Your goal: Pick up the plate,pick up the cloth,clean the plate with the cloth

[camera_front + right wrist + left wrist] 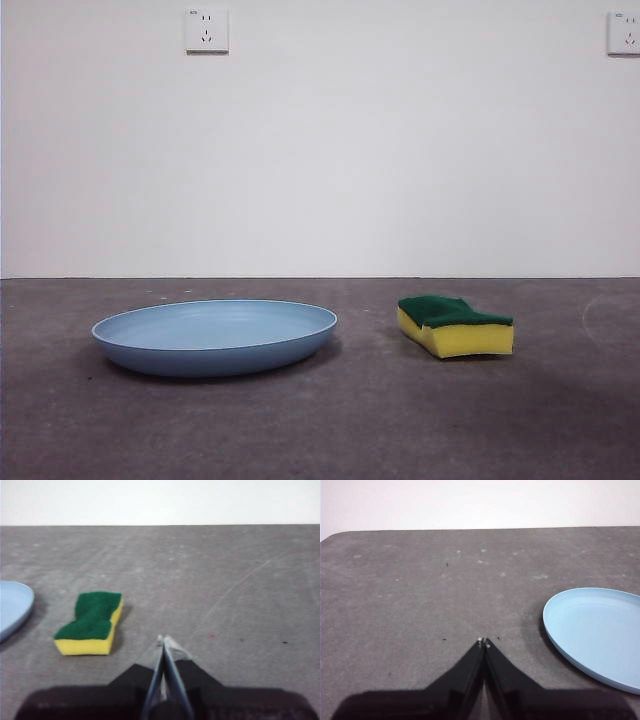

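The light-blue plate (215,335) lies flat on the dark grey table, left of centre in the front view. The cloth, a yellow sponge with a dark green top (456,325), lies to its right, apart from it. Neither arm shows in the front view. My left gripper (484,641) is shut and empty, held back from the plate (595,630), which lies off to its side. My right gripper (164,640) is shut and empty, held back from the sponge (92,622), which lies off to its side; the plate's edge (12,607) shows to the left of the sponge.
A white wall with two sockets (206,30) stands behind the table. The table's far edge (480,529) meets the wall. Bare grey table surface (320,430) lies in front of both objects.
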Controlling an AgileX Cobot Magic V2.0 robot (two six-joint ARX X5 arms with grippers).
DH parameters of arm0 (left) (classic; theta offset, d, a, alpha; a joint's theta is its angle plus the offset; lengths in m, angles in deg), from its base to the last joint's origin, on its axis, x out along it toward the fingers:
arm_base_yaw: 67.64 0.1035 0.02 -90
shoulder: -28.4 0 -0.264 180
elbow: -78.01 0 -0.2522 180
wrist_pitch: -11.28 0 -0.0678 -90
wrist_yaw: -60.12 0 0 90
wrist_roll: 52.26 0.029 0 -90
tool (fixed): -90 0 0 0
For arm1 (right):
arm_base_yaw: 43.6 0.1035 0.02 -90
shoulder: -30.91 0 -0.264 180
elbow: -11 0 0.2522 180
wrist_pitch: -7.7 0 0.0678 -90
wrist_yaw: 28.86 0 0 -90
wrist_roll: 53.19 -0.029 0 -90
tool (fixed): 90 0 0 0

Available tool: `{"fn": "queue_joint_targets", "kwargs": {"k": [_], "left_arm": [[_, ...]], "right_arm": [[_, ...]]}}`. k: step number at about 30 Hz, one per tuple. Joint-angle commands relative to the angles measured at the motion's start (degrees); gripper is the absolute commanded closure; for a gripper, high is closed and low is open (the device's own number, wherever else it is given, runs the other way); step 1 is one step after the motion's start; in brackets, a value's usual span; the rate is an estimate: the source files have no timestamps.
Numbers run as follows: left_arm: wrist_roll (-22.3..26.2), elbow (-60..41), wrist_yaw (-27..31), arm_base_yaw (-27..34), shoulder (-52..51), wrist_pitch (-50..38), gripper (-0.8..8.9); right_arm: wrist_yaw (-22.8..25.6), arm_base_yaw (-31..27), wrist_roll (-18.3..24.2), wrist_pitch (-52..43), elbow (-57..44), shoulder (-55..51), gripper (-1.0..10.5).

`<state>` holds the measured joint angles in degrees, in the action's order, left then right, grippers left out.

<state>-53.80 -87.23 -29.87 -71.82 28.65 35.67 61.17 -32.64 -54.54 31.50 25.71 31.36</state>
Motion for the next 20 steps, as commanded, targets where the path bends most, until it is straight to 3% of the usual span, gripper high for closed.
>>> {"fn": "queue_joint_targets", "kwargs": {"k": [1,20], "left_arm": [[-0.33,-0.79,-0.11,0.17,-0.13,-0.11,8.16],[-0.33,-0.79,-0.11,0.17,-0.13,-0.11,8.16]], "right_arm": [[-0.02,0.02,-2.91,-0.07,-0.61,0.39,9.5],[1.6,-0.02,-2.89,-0.11,-0.61,0.79,9.5]]}}
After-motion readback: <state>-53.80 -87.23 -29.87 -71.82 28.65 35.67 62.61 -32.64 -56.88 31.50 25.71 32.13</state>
